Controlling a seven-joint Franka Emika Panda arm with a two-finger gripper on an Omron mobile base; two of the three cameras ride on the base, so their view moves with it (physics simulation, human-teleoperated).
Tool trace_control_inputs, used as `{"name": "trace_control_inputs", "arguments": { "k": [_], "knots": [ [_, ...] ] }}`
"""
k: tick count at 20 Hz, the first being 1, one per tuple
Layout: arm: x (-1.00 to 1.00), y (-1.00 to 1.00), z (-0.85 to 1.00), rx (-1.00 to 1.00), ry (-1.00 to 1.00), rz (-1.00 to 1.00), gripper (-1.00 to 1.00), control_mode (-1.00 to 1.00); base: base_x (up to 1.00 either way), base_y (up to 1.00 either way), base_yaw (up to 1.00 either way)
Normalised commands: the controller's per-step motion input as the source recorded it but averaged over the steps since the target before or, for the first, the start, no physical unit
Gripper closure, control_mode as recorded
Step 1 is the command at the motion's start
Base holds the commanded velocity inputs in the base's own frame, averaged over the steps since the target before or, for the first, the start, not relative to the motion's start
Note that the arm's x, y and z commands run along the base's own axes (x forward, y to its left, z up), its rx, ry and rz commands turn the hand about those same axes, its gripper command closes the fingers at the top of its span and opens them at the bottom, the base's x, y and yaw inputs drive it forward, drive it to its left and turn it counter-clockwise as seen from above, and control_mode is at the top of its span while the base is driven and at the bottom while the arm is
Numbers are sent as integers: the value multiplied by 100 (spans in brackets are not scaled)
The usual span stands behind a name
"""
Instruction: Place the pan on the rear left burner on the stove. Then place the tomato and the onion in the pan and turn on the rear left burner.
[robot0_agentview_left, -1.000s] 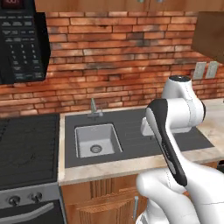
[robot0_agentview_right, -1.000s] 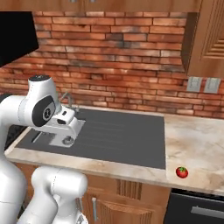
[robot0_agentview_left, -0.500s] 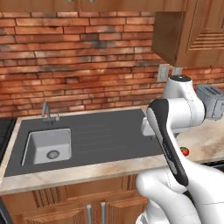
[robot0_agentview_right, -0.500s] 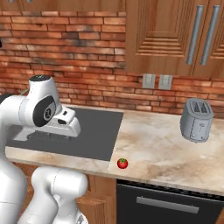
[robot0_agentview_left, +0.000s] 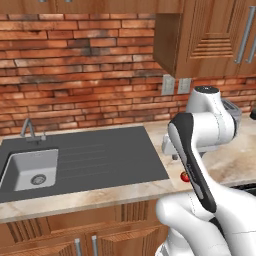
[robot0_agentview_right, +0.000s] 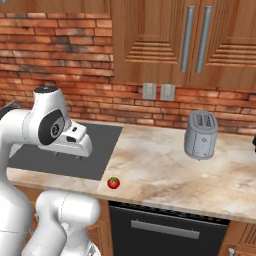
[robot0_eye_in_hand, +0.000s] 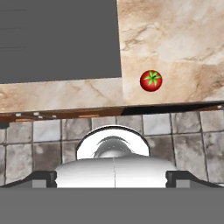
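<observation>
One tomato (robot0_agentview_right: 113, 183) is the task item I can locate: lower left of centre in the right base view, on the marble desk (robot0_agentview_right: 160, 170) close to its front edge, just beside the corner of the dark sink counter (robot0_agentview_right: 95, 155). In the hand view the tomato (robot0_eye_in_hand: 151, 80) sits right of centre, upper half. The fingers (robot0_eye_in_hand: 114, 177) are spread wide, holding nothing, at the bottom of the frame. A grey toaster (robot0_agentview_right: 201, 134) stands well apart at right.

I judge the pick has not begun.

Risks:
- The tomato is round, shiny and near the edge; an off-centre closure could squirt it off the desk.
- The tomato is partly hidden behind the arm in the left base view (robot0_agentview_left: 185, 176), so alignment rests on the hand view.
</observation>
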Motion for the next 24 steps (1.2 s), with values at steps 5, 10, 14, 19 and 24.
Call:
{"name": "trace_control_inputs", "arguments": {
  "k": [5, 10, 14, 19, 24],
  "knots": [
    [21, -49, 0, 4, 0, 0, -100, -100, 0, 0, 0],
    [29, -72, -13, 6, 0, 0, -100, -100, 0, 0, 0],
    [14, -48, -27, 2, 0, 0, -100, -100, 0, 0, 0],
    [0, -26, -44, 0, 0, 0, -100, -100, 0, 0, 0],
    [16, -14, -52, 0, 0, 0, -100, -100, 0, 0, 0]
  ]
}}
